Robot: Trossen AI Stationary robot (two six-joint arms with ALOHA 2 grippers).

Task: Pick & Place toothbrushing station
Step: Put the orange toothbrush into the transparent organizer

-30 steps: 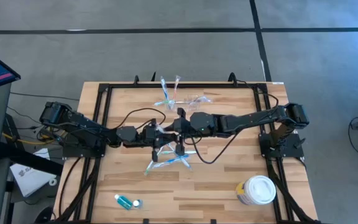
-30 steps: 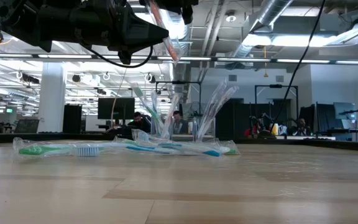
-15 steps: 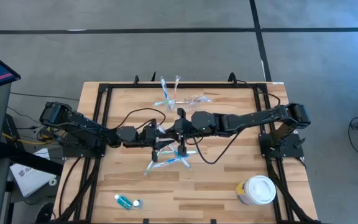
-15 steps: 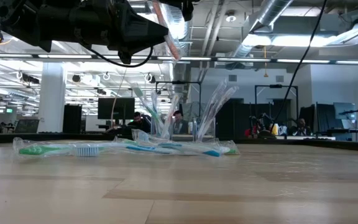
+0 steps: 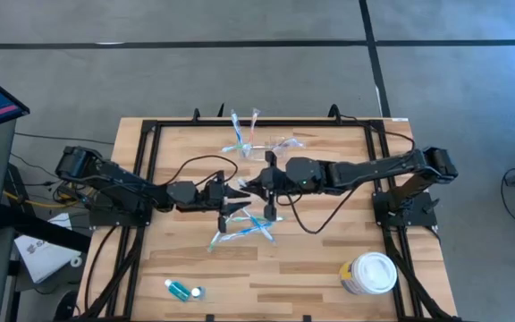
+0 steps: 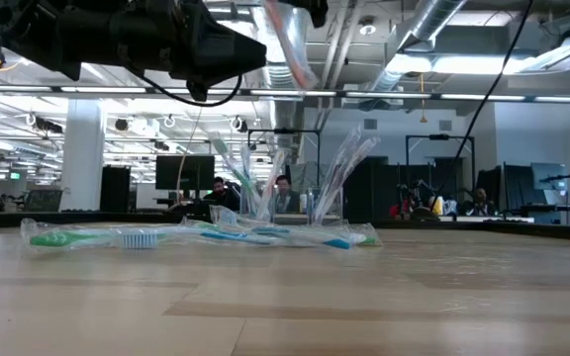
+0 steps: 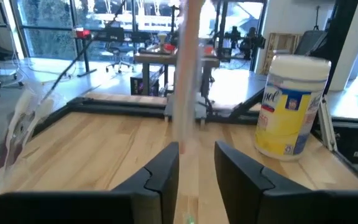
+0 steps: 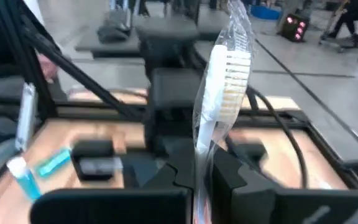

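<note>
Since a second ago the right gripper (image 5: 270, 182) has pulled away toward its own side of the table, taking a wrapped toothbrush (image 8: 219, 93) with it, and the left gripper (image 5: 237, 192) has let its jaws come apart. Right jaws are clamped on the handle of that toothbrush, which stands up in its clear wrapper with the white bristles on top; in the low view it leans high above the table (image 5: 311, 259), pinkish through the plastic. Left jaws stand a little apart, the two dark fingers (image 7: 161, 174) flanking the blurred pink shaft of the same brush, and whether they touch it cannot be told. Both grippers hang near mid-table, tips near each other but apart. Below them lie several more wrapped toothbrushes (image 6: 196, 237) in a loose heap on the wood. Up by the far edge sits the toothbrushing station (image 5: 250, 141), clear plastic, with a few brushes standing in it. A round white-lidded tub (image 5: 369, 273) stands at the near right corner, and a small blue tube (image 5: 183, 290) lies near the front edge.
</note>
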